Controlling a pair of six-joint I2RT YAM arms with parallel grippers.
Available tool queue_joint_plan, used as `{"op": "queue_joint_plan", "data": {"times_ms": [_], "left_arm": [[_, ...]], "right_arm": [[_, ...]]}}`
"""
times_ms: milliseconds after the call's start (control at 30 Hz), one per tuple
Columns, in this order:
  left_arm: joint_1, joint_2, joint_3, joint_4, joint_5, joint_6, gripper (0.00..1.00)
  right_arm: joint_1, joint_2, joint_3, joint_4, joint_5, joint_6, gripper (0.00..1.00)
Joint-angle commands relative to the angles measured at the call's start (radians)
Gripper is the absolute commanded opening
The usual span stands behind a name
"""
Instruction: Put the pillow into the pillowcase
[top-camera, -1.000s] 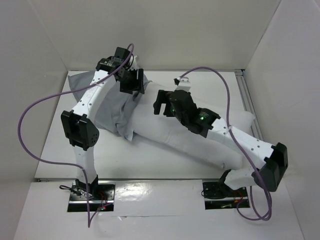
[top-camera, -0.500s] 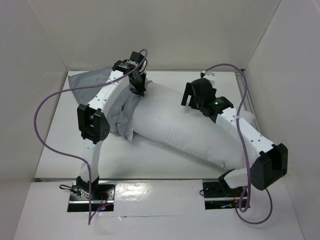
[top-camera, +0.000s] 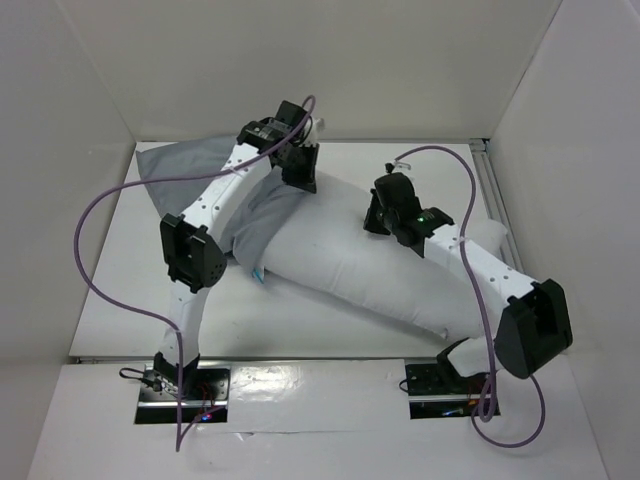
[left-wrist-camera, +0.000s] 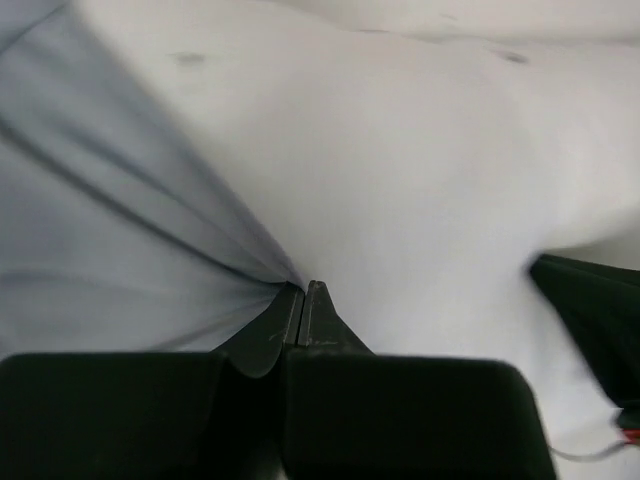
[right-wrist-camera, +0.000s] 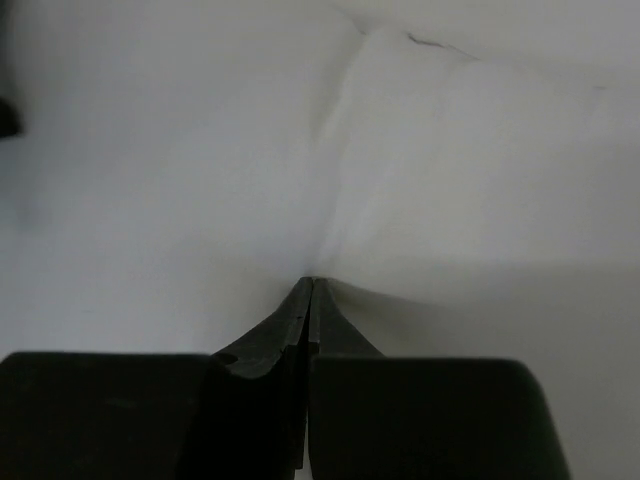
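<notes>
Plump white pillow (top-camera: 350, 262) lies diagonally on the table (top-camera: 115, 300), long axis far-left to near-right, far end covered by the wrinkled grey pillowcase (top-camera: 190, 165); left gripper (top-camera: 303, 180) pinches the pillowcase edge, jaws closed; right gripper (top-camera: 377, 216) pinches pillow fabric, jaws closed.

We show the left arm (top-camera: 215, 200) and right arm (top-camera: 478, 268): white links, black joint housings (top-camera: 188, 258), a black left hand (left-wrist-camera: 303, 290) and right hand (right-wrist-camera: 308, 282), a purple cable (top-camera: 82, 228) along each, a green light (top-camera: 421, 213) on the right forearm.
</notes>
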Motion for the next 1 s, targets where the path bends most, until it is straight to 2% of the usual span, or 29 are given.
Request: {"op": "queue_joint_plan", "data": {"times_ms": [0,133,267,467,500,533,600,633,667,733,767,867,967], "left_arm": [[-0.105,-0.067,0.086,0.035,0.209,0.015,0.0],[-0.127,-0.076,0.108,0.068,0.27,-0.014,0.0],[-0.127,-0.107,0.082,0.088,0.186,-0.025,0.0],[-0.127,-0.107,0.04,0.088,0.177,-0.037,0.0],[-0.127,-0.116,0.029,0.088,0.177,-0.037,0.0],[-0.127,-0.116,0.01,0.088,0.163,-0.037,0.0],[-0.127,-0.125,-0.01,0.079,0.152,-0.037,0.0],[-0.127,-0.125,-0.011,0.079,0.152,-0.037,0.0],[-0.127,-0.125,-0.011,0.079,0.143,-0.037,0.0],[-0.118,-0.116,-0.011,0.068,0.143,-0.037,0.0],[-0.118,-0.107,-0.011,0.068,0.143,-0.037,0.0],[-0.118,-0.098,-0.011,0.068,0.134,-0.037,0.0],[-0.118,-0.078,-0.001,0.068,0.134,-0.037,0.0]], "right_arm": [[0.061,-0.077,0.012,0.069,-0.072,0.051,0.0],[0.172,-0.154,0.113,0.014,0.038,0.051,0.0],[0.256,-0.239,0.106,-0.032,0.115,0.06,0.0],[0.29,-0.32,0.027,-0.135,0.211,0.13,0.0],[0.29,-0.32,0.047,-0.175,0.293,0.14,0.0],[0.29,-0.308,0.072,-0.282,0.338,0.14,0.25],[0.234,-0.233,0.164,-0.391,0.429,0.14,0.82],[0.203,-0.204,0.194,-0.445,0.438,0.14,0.82],[0.118,-0.173,0.237,-0.518,0.429,0.101,0.9],[0.016,-0.092,0.276,-0.584,0.35,0.062,0.92],[-0.065,-0.073,0.297,-0.585,0.321,0.018,0.93],[-0.153,-0.062,0.265,-0.522,0.164,-0.094,0.99],[-0.198,-0.007,0.215,-0.47,0.0,-0.142,0.99]]}}
